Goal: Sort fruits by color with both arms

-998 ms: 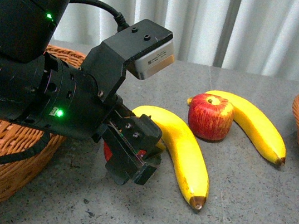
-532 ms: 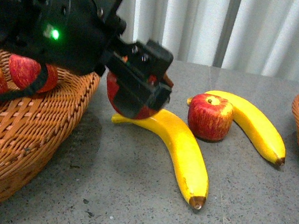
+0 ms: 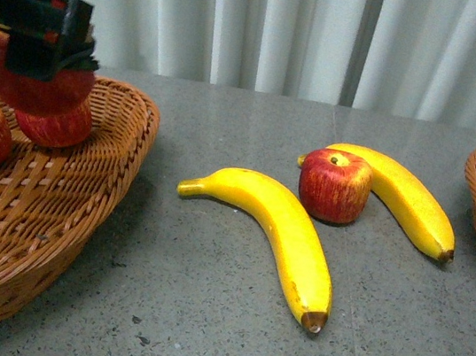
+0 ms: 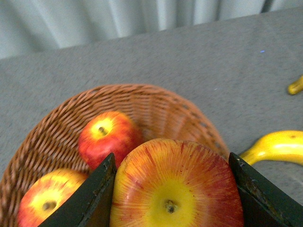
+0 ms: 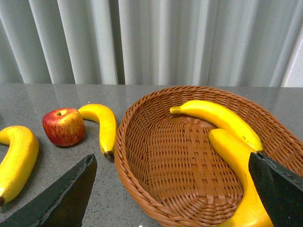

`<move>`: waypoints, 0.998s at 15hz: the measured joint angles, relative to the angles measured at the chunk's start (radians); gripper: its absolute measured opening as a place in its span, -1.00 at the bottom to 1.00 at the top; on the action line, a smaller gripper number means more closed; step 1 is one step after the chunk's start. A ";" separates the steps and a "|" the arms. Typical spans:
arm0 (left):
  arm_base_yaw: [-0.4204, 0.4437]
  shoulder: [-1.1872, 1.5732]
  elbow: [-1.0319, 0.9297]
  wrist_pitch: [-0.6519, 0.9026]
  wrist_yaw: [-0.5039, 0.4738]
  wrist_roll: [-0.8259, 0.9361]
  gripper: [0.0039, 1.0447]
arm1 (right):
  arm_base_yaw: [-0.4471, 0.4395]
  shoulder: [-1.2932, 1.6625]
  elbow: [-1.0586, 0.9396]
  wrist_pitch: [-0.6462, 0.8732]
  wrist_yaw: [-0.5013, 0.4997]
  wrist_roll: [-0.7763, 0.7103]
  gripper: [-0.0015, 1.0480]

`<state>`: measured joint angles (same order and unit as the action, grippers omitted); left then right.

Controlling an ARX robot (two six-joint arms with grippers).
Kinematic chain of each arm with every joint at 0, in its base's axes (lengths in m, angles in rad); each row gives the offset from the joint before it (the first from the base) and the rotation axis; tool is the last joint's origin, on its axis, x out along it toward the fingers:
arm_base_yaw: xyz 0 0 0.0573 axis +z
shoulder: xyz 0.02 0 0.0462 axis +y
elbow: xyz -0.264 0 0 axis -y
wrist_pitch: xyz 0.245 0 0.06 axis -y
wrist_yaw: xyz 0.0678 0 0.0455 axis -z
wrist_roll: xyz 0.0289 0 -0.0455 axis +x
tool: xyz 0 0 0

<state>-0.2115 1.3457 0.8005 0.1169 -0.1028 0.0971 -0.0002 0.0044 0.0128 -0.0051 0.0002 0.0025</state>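
The held apple (image 4: 175, 187) is hanging above the left basket (image 3: 128, 130), with the left gripper (image 3: 40, 52) pinching it by its flanks between two black fingers (image 4: 94, 198); two more apples (image 4: 106, 137) are already sitting in the weave just below it. The main danger, I judge, is lying in the release; if the fingers are letting go from up here, the glossy fruit is likely landing on a rounded neighbour and glancing off toward the low rim; it could be rolling out onto the table (image 3: 199, 316) and into the near banana (image 3: 275, 233). A lower, gentler set-down is looking safer.

Further out, one loose apple (image 3: 334, 185) is touching the far banana (image 3: 405, 198); grasping either is risking a shove to the other. The right gripper (image 5: 171, 161) is hovering with fingers spread wide and nothing between them, over the right basket (image 5: 124, 142), where two bananas (image 5: 218, 118) are lying.
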 joint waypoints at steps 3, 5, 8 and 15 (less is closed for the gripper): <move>0.082 0.017 -0.030 0.004 -0.029 -0.069 0.17 | 0.000 0.000 0.000 0.000 0.000 0.000 0.87; 0.090 0.053 -0.039 0.002 0.001 -0.105 0.17 | 0.000 0.000 0.000 0.000 0.000 0.000 0.87; 0.088 0.064 -0.044 0.003 0.017 -0.135 0.35 | 0.000 0.000 0.000 0.000 0.000 0.000 0.87; 0.037 -0.012 -0.015 -0.019 0.033 -0.130 0.88 | 0.000 0.000 0.000 0.000 0.000 0.000 0.87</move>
<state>-0.1741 1.3338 0.7856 0.0975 -0.0696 -0.0334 -0.0002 0.0044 0.0128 -0.0048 0.0002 0.0025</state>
